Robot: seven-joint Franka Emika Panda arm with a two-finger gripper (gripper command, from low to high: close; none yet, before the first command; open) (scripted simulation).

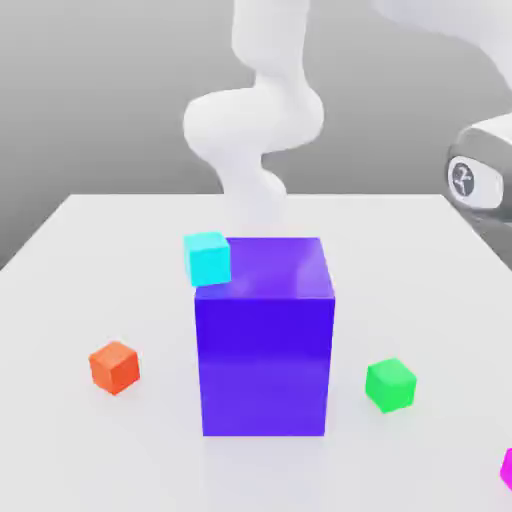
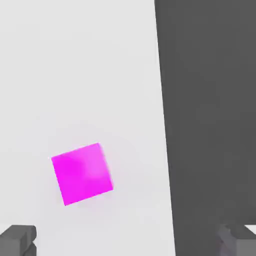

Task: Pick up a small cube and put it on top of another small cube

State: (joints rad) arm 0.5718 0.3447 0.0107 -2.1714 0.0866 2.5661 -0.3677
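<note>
Magenta small cube sits at the exterior view's right edge, the claw's fingers wide apart near it. Beyond: a big blue-purple block, green cube, orange cube, then a cyan cube by the block's top.

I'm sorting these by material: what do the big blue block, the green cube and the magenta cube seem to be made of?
Big blue block: perhaps glossy plastic; its top shows a soft pale sheen.
Green cube: plastic or painted wood, unclear which; flat, even colour, no grain.
Magenta cube: probably smooth plastic; a faint lighter patch on its face, no texture.
</note>
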